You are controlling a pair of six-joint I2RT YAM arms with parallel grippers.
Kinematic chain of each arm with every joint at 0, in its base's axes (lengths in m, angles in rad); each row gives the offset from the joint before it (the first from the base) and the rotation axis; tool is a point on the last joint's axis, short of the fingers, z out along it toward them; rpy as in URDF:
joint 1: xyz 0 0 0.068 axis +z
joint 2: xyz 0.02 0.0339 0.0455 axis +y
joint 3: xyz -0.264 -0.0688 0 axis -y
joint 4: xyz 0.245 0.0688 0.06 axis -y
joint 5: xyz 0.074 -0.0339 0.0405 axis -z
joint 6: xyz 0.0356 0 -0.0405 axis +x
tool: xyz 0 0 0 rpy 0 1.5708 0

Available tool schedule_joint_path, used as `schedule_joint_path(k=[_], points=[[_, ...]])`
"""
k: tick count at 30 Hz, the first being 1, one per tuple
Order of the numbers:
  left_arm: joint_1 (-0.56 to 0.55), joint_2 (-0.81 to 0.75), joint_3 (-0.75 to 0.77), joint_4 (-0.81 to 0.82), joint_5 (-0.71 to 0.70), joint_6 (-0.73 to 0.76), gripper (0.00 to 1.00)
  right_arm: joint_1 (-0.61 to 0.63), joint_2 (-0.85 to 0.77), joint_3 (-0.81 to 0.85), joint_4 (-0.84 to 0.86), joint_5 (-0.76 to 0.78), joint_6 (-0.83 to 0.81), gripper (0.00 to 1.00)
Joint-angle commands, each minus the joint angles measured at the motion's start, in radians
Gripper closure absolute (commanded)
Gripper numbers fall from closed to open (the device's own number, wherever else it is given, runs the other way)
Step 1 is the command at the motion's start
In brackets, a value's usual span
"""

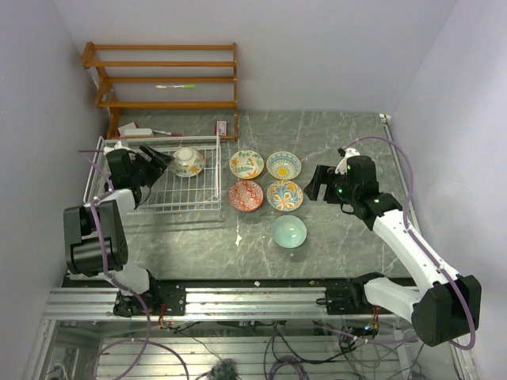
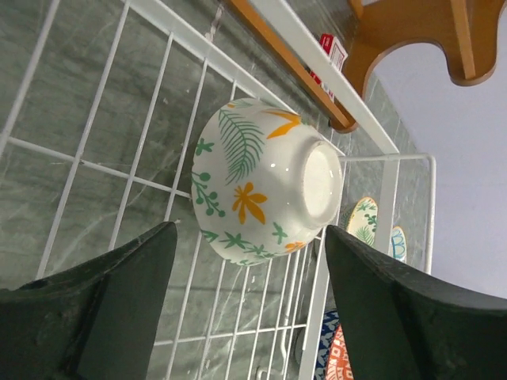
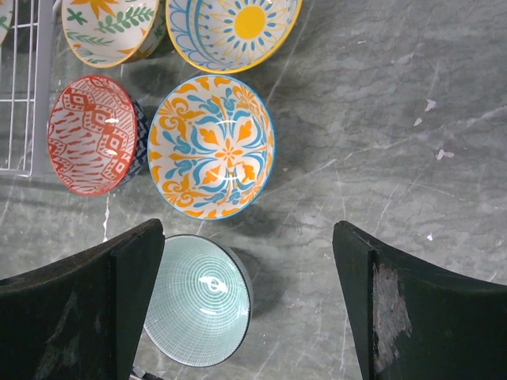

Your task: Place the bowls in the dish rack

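A white bowl with green and orange leaves [image 1: 188,161] lies upside down in the far right corner of the white wire dish rack [image 1: 127,209]; it also shows in the left wrist view [image 2: 265,184]. My left gripper [image 1: 161,157] is open and empty just left of it. Five bowls sit right of the rack: a leaf-patterned one [image 1: 246,164], a sun-patterned one [image 1: 283,165], a red one [image 1: 245,195], an orange and blue one [image 1: 284,195] and a pale teal one [image 1: 288,231]. My right gripper [image 1: 314,184] is open and empty, right of the orange and blue bowl [image 3: 211,146].
A brown wooden shelf unit [image 1: 162,79] stands against the back wall behind the rack. A small red and white box [image 1: 223,127] lies by its foot. A white scrap [image 1: 238,236] lies on the grey table near the rack's front right corner.
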Motion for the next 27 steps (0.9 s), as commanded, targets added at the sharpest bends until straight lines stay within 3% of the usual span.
schedule_joint_path(k=[1, 4, 11, 17, 20, 27], points=[[-0.007, -0.097, 0.053, -0.152, -0.087, 0.064, 0.10, -0.008, -0.007, 0.015, 0.018, -0.021, -0.003, 0.12], [-0.071, -0.154, 0.111, -0.279, -0.183, 0.126, 0.01, -0.008, -0.008, 0.011, 0.022, -0.026, -0.006, 0.12], [-0.269, -0.169, 0.285, -0.497, -0.438, 0.276, 0.01, -0.008, -0.004, -0.005, 0.038, -0.068, -0.004, 0.09], [-0.396, -0.058, 0.427, -0.600, -0.671, 0.346, 0.01, -0.007, -0.003, -0.007, 0.034, -0.084, -0.007, 0.08], [-0.429, 0.002, 0.471, -0.620, -0.756, 0.362, 0.00, -0.007, -0.009, -0.013, 0.032, -0.088, -0.008, 0.08], [-0.456, 0.080, 0.484, -0.578, -0.802, 0.370, 0.01, -0.008, -0.001, -0.020, 0.032, -0.080, -0.011, 0.07]])
